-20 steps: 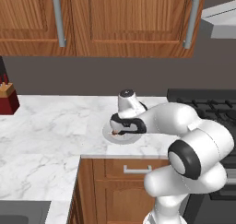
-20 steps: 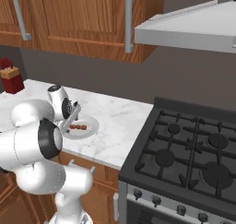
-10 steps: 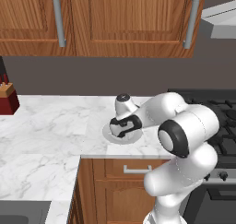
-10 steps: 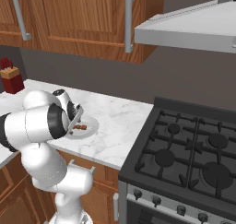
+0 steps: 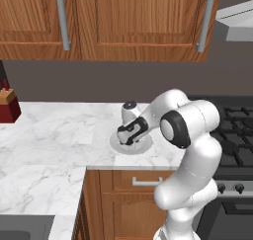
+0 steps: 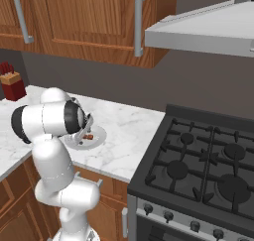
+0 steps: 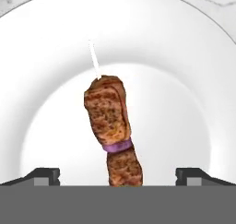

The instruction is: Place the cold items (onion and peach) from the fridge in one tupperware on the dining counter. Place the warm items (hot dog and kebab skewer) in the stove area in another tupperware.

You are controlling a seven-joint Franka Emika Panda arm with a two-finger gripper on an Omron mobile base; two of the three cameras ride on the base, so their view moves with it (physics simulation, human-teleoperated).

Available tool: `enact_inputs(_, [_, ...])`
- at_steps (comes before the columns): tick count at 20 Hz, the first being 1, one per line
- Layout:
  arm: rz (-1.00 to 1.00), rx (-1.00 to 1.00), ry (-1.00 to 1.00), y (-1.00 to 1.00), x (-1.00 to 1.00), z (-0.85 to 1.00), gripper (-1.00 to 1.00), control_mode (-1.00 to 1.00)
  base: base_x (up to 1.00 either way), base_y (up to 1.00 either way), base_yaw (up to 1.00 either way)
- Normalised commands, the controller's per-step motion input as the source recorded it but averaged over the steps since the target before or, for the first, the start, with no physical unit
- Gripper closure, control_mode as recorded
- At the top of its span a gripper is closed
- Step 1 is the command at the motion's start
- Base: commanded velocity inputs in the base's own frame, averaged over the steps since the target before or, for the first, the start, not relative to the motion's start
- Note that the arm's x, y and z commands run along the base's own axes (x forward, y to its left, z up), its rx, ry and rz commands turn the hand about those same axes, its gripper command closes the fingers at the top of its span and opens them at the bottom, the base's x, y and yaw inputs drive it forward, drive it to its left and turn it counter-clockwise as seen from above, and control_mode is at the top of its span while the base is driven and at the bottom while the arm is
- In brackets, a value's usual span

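Observation:
A kebab skewer with browned meat, a purple ring and a thin white stick lies on a white plate. My gripper hangs open straight above it, one dark fingertip on each side of the meat, nothing held. In the left base view the hand is low over the plate on the marble counter. From the right the plate shows beside the arm with a bit of the kebab skewer on it. Onion, peach, hot dog and tupperware are out of view.
A stove with black grates stands right of the counter. A red knife block sits at the far left by the wall. Wooden cabinets hang overhead, and a range hood sits over the stove.
The arm has folded in and the hand has come down closer over the plate. The jaws stay open. The kebab has not moved.

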Motion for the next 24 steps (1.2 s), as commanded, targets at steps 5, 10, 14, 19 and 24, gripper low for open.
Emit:
enact_inputs(5, [0.00,-0.02,0.12,0.00,0.31,-0.31,-1.00,-1.00,0.00,0.00,0.00])
enact_inputs(10, [0.00,-0.05,0.09,0.01,0.10,-0.39,1.00,-1.00,0.00,0.00,0.00])
enact_inputs(14, [0.00,0.00,0.00,0.00,0.00,-0.32,1.00,-1.00,0.00,0.00,0.00])
enact_inputs(19, [0.00,-0.01,0.03,-0.03,0.00,-0.24,1.00,-1.00,0.00,0.00,0.00])
enact_inputs(24, [0.00,0.03,-0.09,-0.19,-0.26,0.09,1.00,-1.00,0.00,0.00,0.00])
